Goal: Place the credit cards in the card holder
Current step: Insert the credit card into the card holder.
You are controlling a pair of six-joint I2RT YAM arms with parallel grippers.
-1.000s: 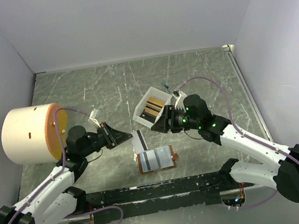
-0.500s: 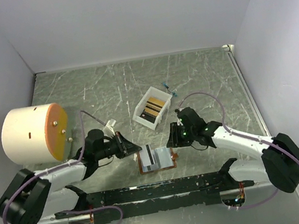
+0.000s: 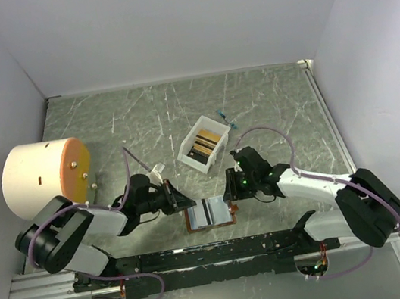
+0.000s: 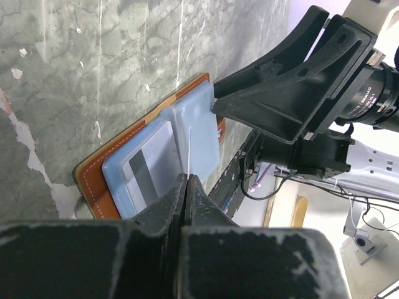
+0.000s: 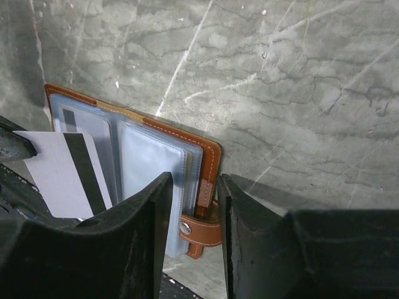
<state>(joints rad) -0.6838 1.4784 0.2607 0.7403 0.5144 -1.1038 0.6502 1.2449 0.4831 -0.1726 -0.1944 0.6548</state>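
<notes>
Overhead and wrist views of two robot arms meeting over an open brown leather card holder (image 3: 211, 213) lying on the green marbled counter (image 3: 141, 121). The left gripper (image 4: 187, 182) is pinching a pale credit card with a dark stripe (image 5: 62, 171) between closed fingers, holding it edge-on just above the blue-grey pockets ahead of its fingertips. The right gripper (image 5: 194, 187) is hanging with fingers parted, straddling the holder's snap tab (image 5: 202, 227) edge (contact is unclear). One striped card (image 4: 146, 168) is sitting in a pocket already. Doing this well likely means pinning the holder flat, lining the card's edge with a pocket mouth, and sliding shallowly. More cards are waiting in a white box (image 3: 203, 145) beyond both sets of fingertips.
</notes>
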